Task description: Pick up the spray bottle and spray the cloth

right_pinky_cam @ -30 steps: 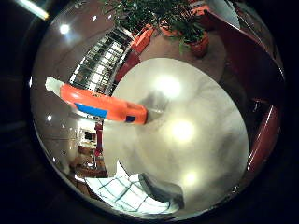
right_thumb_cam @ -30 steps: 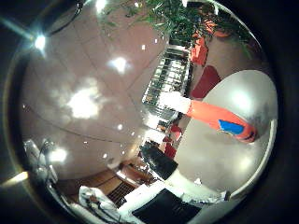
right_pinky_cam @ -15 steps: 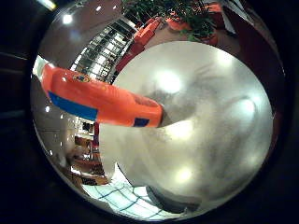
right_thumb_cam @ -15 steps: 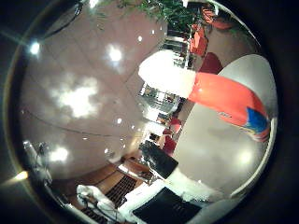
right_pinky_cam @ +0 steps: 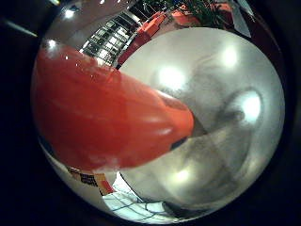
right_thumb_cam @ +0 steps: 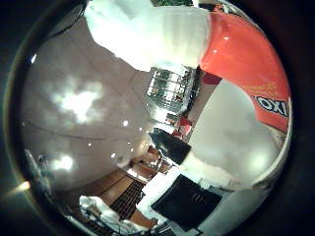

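Hand state: cannot tell. Neither palm view gives a clear sight of fingers round anything, so no claim on grip.

Change over the last second: the bottle (right_pinky_cam: 108, 122) has grown from a small orange shape standing out on the worktop (right_pinky_cam: 225, 141) to a mass filling much of the little-finger-side view. Half a second ago it took up roughly a third of that view; now its orange body covers most of one side. The whole background has shifted as well, so this is the palm closing on the bottle, not the bottle moving.

Thumb-side view: white spray head (right_thumb_cam: 152, 34) and orange body both loom large at the edge, with the label lettering (right_thumb_cam: 273, 105) showing. Earlier the head was a small white cap well off from the palm.

Bottle position: its base meets the pale round worktop, apparently still resting there, and it lies very close to the palm. Contact cannot be confirmed.

Cloth: seen at the bottom of the little-finger-side view.

Judgement: approach phase is near its end; grasp looks imminent but not shown as made. Next move likely needs the fingers to close round the body with one free for the trigger on the white head. Risk: nudging the bottle over before the fingers close.
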Controlling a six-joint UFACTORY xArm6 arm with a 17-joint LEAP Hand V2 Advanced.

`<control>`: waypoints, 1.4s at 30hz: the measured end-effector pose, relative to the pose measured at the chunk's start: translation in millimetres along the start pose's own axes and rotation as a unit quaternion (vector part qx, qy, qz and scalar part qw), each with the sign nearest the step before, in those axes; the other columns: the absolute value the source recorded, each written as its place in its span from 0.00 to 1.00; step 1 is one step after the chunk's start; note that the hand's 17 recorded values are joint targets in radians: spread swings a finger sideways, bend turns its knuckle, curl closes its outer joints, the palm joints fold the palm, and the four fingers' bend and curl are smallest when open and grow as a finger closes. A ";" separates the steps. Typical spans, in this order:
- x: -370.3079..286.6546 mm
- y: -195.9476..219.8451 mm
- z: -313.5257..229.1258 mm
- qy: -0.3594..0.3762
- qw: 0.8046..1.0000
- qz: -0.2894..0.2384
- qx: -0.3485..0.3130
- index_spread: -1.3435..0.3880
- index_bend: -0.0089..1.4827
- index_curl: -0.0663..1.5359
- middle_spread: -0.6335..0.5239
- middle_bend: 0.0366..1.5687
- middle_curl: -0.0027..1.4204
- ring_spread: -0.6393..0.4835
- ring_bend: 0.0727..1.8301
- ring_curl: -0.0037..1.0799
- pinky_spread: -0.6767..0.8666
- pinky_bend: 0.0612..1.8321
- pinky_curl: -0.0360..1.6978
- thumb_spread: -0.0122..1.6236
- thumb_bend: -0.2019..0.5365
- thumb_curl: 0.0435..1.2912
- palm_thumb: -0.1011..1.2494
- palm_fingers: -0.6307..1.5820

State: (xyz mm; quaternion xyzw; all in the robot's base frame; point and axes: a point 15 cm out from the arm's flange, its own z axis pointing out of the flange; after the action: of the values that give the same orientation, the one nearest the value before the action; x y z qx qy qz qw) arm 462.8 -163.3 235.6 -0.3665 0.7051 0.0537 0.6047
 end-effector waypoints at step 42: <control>-201.2 50.0 -8.6 0.167 0.914 -0.206 -0.308 0.67 0.81 0.51 0.46 0.91 0.48 0.38 0.76 0.68 0.35 0.63 0.69 0.52 0.25 0.58 0.85 0.78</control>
State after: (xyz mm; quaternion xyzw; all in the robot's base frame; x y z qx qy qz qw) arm 426.7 -40.6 398.9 -0.6756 0.6530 0.0807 0.3327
